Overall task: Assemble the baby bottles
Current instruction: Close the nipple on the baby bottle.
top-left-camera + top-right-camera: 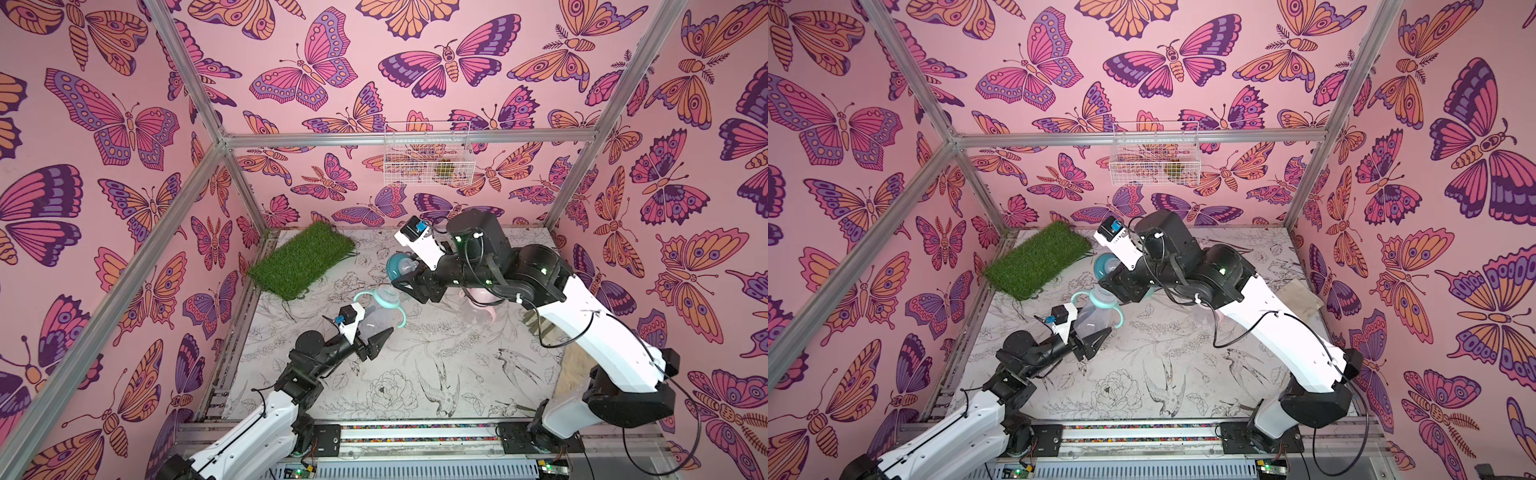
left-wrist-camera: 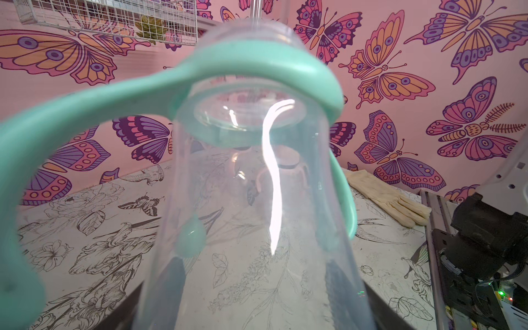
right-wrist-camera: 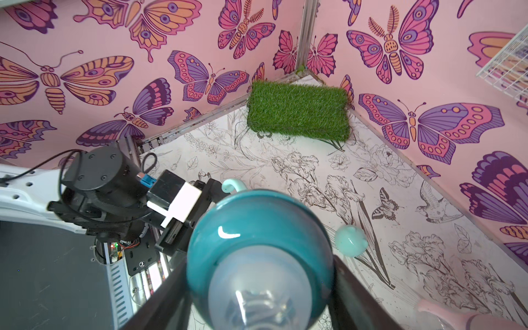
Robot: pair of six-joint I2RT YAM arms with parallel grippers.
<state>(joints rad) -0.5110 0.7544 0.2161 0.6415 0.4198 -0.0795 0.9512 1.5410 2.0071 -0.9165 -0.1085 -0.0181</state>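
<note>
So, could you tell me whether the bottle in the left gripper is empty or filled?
Empty: the table's floral print shows through the clear bottle in the left gripper; no liquid visible.

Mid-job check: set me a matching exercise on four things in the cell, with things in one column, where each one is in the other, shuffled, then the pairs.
Things:
1. clear bottle
2. teal nipple collar
3. grass mat
4. wire basket

Places:
A. hung on the back wall
B. held by the right gripper
C. back left corner of the table
D. held by the left gripper

Pairs: 1-D, 2-B, 3-C, 4-A
</note>
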